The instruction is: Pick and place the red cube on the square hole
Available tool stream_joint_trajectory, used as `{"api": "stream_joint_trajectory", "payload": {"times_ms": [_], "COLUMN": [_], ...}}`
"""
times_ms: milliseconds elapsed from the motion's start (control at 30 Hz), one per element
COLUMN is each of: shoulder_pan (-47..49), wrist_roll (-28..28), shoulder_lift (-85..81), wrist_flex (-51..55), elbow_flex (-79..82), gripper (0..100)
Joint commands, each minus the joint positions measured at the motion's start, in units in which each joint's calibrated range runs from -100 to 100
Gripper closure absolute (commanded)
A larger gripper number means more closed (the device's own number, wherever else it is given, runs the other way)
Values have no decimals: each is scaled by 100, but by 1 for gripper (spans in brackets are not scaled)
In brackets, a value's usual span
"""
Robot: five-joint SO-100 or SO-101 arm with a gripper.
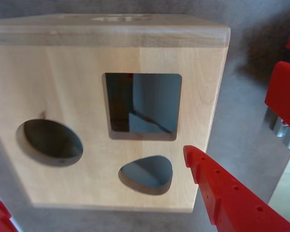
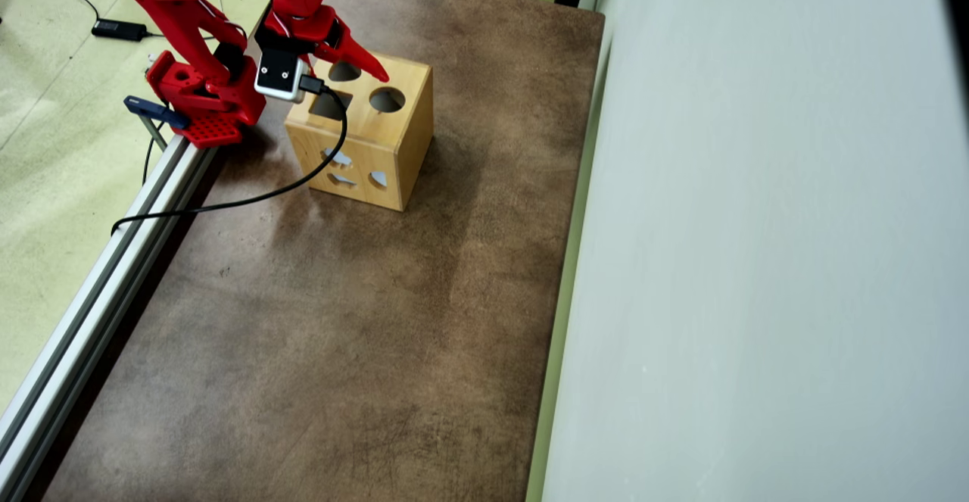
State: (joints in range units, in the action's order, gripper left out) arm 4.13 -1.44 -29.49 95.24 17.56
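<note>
Overhead, fingers (image 2: 363, 59) empty, above square hole (image 1: 142, 105)

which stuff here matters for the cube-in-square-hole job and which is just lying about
Job: square hole in the wooden box; gripper above the box top. No red cube visible.

Lying about: round hole, rounded triangular hole, black cable, power adapter.

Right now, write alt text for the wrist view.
A light wooden box fills the frame, its top showing a square hole, an oval hole and a rounded triangular hole. One red gripper finger hangs above its lower-right edge.
</note>
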Motion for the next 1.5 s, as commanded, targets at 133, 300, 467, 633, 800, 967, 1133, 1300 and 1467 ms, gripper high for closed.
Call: {"api": "stream_joint_trajectory", "payload": {"times_ms": [133, 300, 467, 633, 800, 967, 1133, 1300, 1467], "shoulder_pan": [18, -19, -27, -27, -27, -27, -27, -27, 18], "wrist_roll": [20, 20, 20, 20, 29, 317, 396, 400, 400], "shoulder_lift": [-2261, -2991, -3331, -3790, -3849, -3756, -3034, -2320, -1760], "wrist_flex": [-30, -38, -38, -38, -38, 58, 66, 82, 291], "elbow_flex": [-191, -191, -191, -209, -567, -844, -853, -915, -1416], "gripper": [48, 48, 48, 48, 48, 48, 48, 48, 48]}}
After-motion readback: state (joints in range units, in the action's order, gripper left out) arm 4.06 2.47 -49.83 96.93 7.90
